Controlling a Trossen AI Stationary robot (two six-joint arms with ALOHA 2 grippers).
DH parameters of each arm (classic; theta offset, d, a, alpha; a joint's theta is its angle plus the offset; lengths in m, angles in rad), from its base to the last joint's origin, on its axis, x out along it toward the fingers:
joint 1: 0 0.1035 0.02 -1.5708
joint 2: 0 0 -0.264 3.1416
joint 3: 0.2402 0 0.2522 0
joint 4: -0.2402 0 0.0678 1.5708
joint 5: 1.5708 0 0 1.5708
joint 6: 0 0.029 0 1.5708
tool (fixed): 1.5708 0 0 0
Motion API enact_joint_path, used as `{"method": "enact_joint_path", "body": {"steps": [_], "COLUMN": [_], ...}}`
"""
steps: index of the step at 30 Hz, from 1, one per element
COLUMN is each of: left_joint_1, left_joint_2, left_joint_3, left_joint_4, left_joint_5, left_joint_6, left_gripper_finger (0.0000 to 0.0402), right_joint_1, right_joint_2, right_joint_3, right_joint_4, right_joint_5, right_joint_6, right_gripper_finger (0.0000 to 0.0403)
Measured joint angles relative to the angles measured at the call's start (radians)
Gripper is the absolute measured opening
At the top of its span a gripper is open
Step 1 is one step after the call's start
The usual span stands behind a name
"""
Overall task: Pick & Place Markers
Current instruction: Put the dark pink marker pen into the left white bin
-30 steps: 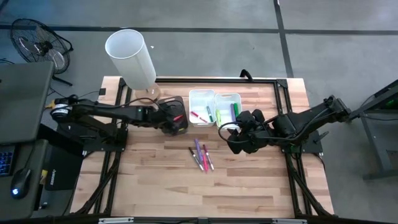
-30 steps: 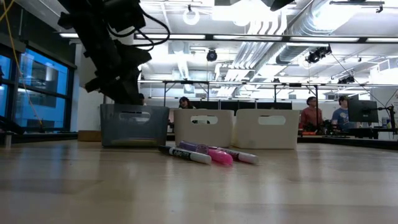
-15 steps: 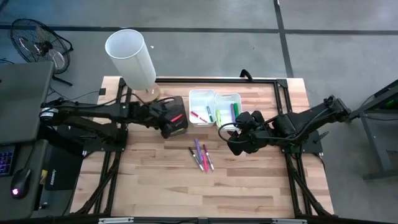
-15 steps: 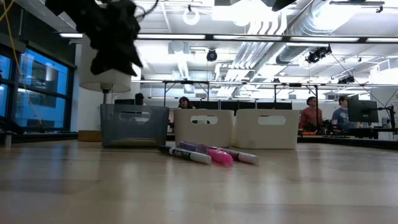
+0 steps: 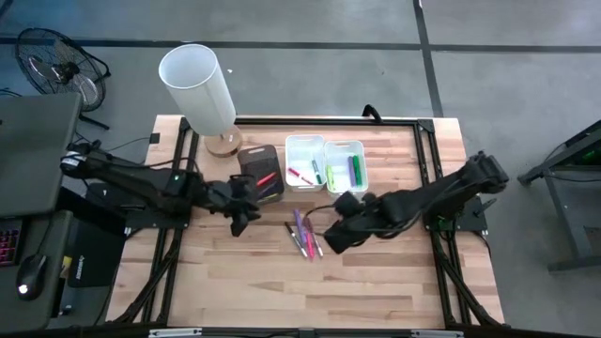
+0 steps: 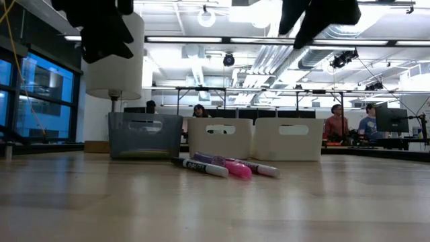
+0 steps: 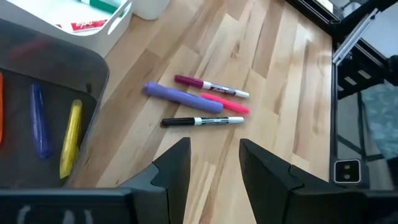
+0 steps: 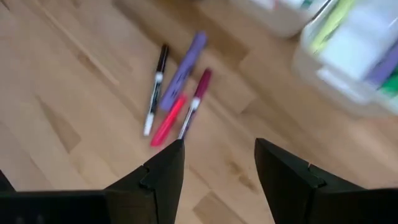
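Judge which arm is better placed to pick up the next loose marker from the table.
Right, probably. In the high view the right gripper hangs open close beside the four loose markers, nearer than the left gripper. The left gripper is open too and faces them, but from farther off, near the dark bin.

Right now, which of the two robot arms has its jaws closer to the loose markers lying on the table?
The right. The right gripper hangs just beside the loose markers, jaws open. The left gripper sits farther off on their other side, near the dark bin, also open.
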State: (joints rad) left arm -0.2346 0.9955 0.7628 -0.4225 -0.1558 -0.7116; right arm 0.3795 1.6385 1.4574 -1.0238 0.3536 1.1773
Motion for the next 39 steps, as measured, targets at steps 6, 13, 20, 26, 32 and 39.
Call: {"method": "enact_joint_path", "body": {"steps": [6, 13, 20, 26, 32, 39], "left_joint_1": [-0.086, -0.146, -0.167, -0.166, -0.166, -0.165], "left_joint_2": [0.0, 0.0, 0.0, 0.0, 0.0, 0.0], "left_joint_3": [0.0, 0.0, 0.0, 0.0, -0.001, -0.001], "left_joint_4": [0.0, 0.001, 0.001, 0.001, 0.002, 0.002], "left_joint_5": [-0.1, -0.124, -0.143, -0.144, -0.144, -0.143], "left_joint_6": [-0.011, -0.019, -0.023, -0.01, 0.003, 0.004], "left_gripper_finger": [0.0136, 0.0136, 0.0136, 0.0136, 0.0136, 0.0136], "right_joint_1": [-0.026, -0.079, -0.137, -0.182, -0.219, -0.224], "right_joint_2": [0.125, 0.239, 0.281, 0.313, 0.353, 0.405], "right_joint_3": [0.0, 0.0, 0.0, 0.0, 0.0, 0.0], "right_joint_4": [0.129, 0.214, 0.229, 0.271, 0.293, 0.291], "right_joint_5": [-0.123, -0.232, -0.26, -0.292, -0.29, -0.298], "right_joint_6": [-0.005, -0.038, -0.06, -0.108, -0.13, -0.123], "right_gripper_finger": [0.0183, 0.0183, 0.0183, 0.0183, 0.0183, 0.0183]}}
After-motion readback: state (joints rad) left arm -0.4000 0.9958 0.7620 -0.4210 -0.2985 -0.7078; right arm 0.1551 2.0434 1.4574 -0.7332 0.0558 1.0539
